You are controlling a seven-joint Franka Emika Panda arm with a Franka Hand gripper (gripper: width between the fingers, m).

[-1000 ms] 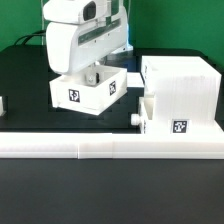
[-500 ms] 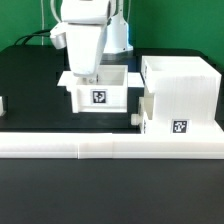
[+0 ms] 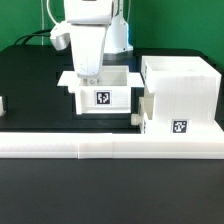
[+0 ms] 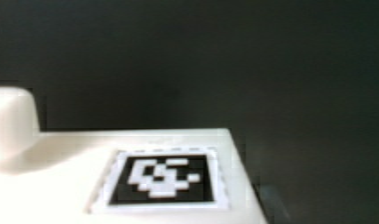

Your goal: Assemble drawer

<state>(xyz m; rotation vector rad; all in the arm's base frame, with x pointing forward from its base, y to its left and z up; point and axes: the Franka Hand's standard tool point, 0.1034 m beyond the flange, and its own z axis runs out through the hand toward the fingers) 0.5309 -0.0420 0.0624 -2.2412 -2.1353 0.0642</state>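
Directly beneath the pincer (image 3: pixel 88 80) sits a tray (image 3: pixel 100 95).

This looks like a robotics lab bench, not a home or shop. A black desk (image 3: pixel 30 80) carries plain white plastic parts stuck with black-and-white square tags (image 3: pixel 101 97), the sort used for camera tracking. A white robot arm (image 3: pixel 88 35) stands over them, a cable trails behind it, and a long low white border rail (image 3: pixel 100 145) fences the working area.
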